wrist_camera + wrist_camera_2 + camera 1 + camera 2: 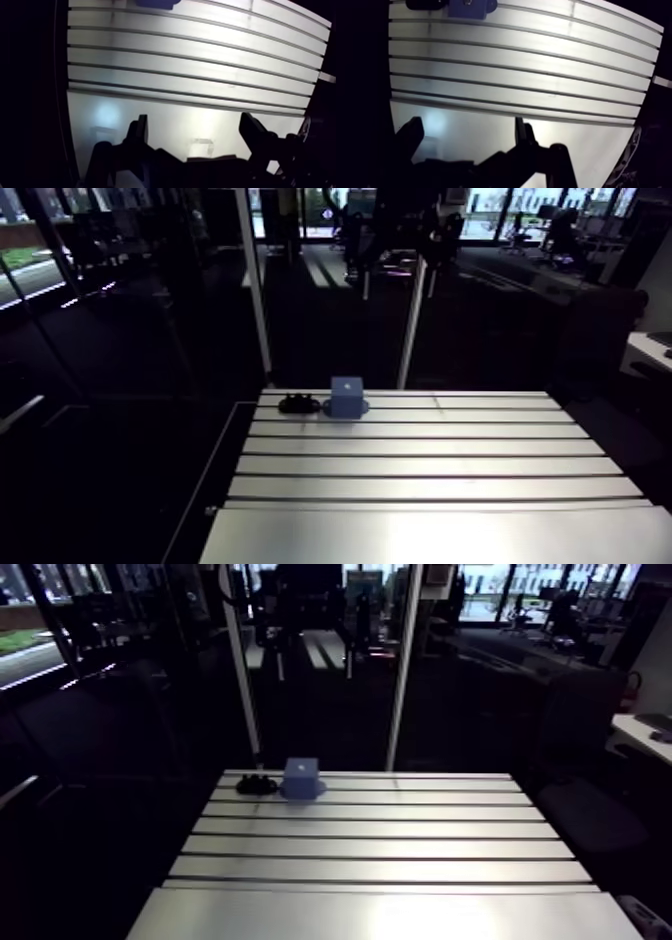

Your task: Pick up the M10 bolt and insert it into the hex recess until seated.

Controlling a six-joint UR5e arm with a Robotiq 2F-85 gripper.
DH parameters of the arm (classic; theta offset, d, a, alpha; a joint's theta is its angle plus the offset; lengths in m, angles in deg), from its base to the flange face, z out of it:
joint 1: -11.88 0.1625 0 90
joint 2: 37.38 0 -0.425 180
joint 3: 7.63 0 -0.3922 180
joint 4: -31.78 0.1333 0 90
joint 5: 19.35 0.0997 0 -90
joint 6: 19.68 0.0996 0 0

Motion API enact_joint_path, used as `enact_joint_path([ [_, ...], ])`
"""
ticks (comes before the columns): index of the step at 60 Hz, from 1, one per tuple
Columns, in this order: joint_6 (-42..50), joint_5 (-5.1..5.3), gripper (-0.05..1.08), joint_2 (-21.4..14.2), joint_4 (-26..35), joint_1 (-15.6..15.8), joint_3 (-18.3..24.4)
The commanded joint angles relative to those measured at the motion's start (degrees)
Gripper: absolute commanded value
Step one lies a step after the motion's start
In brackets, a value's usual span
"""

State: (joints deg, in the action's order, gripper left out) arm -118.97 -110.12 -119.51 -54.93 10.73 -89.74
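Observation:
A blue block (347,397) on a round base stands at the far edge of the slotted table (420,488). A small black object (298,403), too dark to make out in detail, lies just to its left. In the wrist view my gripper (196,131) hangs over the table's near part, open, with nothing between its fingers (140,132). The blue block (467,7) and the black object (423,4) lie far ahead of the gripper, several slots away. The gripper shows at the top of the arm view.
The table's left edge (225,453) drops off into a dark floor. Two upright frame posts (255,288) stand just behind the table's far edge.

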Motion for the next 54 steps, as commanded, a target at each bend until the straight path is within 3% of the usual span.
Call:
enact_joint_path([
  [1, 0.3, 0.1, 0.01, -0.6, 3.2, -0.7, 0.8],
  [54, 0.1, -0.06, 0.01, -2.4, 4.3, -1.8, 0.8],
])
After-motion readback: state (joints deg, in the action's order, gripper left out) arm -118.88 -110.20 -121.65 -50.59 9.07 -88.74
